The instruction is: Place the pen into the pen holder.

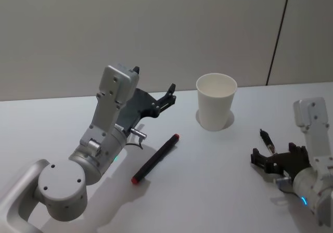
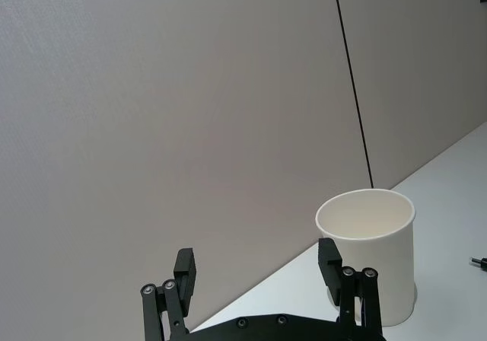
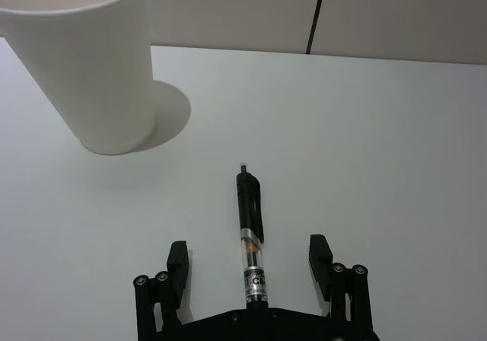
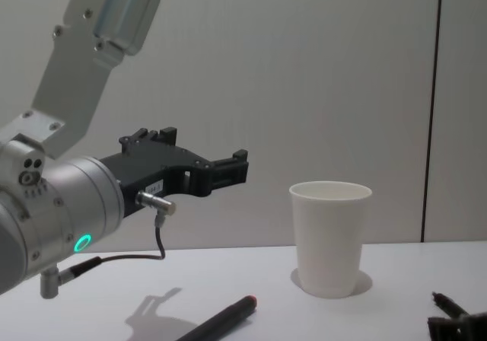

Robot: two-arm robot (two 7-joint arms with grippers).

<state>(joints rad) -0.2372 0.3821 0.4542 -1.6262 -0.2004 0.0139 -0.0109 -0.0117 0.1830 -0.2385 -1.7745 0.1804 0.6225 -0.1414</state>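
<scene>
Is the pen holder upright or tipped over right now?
Upright: the pen holder stands on its base on the table, open mouth up. No pen sticks out of it.

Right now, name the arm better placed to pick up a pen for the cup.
Right. The right gripper is low and open, straddling the pen on the table; the left gripper hangs open, raised off it.

Up top in the right wrist view the cup [image 3: 91, 59] gets cropped, the pen's [image 3: 249, 204] writing end ducks under the right gripper [image 3: 249, 246], and the marker [image 4: 224, 317] runs off the chest view's bottom edge.
</scene>
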